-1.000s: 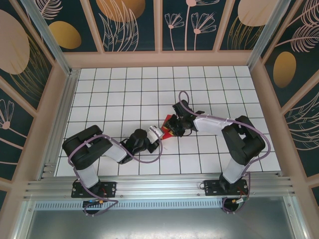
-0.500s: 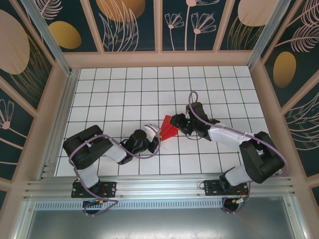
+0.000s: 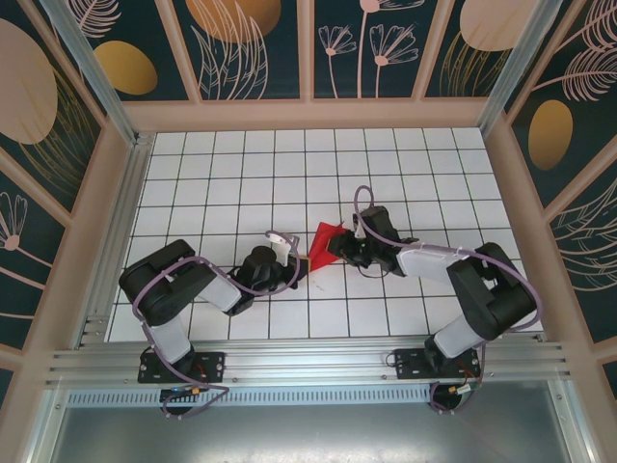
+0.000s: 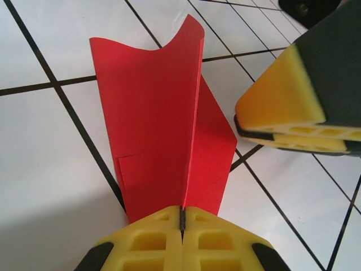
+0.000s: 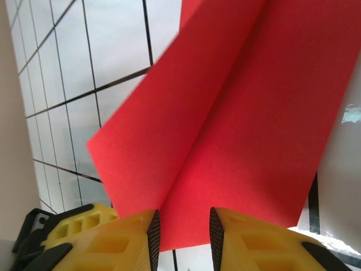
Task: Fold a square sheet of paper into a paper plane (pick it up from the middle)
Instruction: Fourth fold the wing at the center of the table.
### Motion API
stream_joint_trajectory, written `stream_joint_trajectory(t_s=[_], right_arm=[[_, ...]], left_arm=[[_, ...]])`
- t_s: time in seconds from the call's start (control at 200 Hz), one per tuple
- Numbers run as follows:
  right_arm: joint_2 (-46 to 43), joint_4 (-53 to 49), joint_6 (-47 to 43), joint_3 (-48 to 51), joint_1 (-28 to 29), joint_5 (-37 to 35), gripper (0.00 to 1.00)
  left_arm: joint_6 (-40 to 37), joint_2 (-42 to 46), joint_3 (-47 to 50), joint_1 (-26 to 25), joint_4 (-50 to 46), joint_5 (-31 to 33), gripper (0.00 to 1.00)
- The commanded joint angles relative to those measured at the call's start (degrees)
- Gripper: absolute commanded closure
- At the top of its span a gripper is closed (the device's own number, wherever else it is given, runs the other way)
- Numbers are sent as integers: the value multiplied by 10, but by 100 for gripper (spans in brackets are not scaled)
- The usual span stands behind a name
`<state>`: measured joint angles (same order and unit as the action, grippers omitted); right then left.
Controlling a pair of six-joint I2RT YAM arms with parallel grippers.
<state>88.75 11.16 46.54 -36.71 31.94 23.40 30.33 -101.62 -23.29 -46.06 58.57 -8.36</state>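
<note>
Top external view: the folded red paper sheet point(image 3: 323, 240) sits at centre frame over the white gridded counter point(image 3: 222, 174). The left pincer point(image 3: 300, 258) is at its lower-left end and the right pincer point(image 3: 337, 246) at its right side.

Change over the last second: the right pincer lay over the sheet and hid most of it. The right arm then shifted slightly to the right, staying close beside the sheet. The sheet is now exposed as a triangle with its tip toward the lower left.

Left wrist view: the left pincer point(image 4: 181, 217) is pressed together on the sheet point(image 4: 158, 113) at the centre crease, at the bottom of the frame. Two flaps fan upward from that pinch. The left flap curls at its top edge.

Right wrist view: the right pincer point(image 5: 184, 228) is slightly spread. The near edge of the sheet point(image 5: 237, 113) lies in the gap, unclamped.

Assessment: the left pincer alone appears to carry the sheet, leaving the right free to re-grip or press a wing. The fold is partway done, since the shape is not yet a slim dart.
</note>
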Motion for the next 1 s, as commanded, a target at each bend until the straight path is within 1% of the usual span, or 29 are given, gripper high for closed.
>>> stream_joint_trajectory(t_s=[0.0, 0.36, 0.54, 0.706, 0.996], right_arm=[[21, 27, -20, -22, -3, 24, 68], [66, 55, -10, -40, -2, 41, 67], [77, 64, -7, -37, -2, 45, 62], [92, 35, -16, -46, 3, 26, 61], [116, -17, -23, -67, 12, -11, 60]], left_arm=[[22, -8, 2, 2, 27, -17, 100], [1, -17, 1, 2, 2, -17, 100], [-3, -22, -5, 2, -19, -21, 100], [-4, -28, -15, 2, -38, -29, 100], [7, -22, -19, 2, -41, -36, 100]])
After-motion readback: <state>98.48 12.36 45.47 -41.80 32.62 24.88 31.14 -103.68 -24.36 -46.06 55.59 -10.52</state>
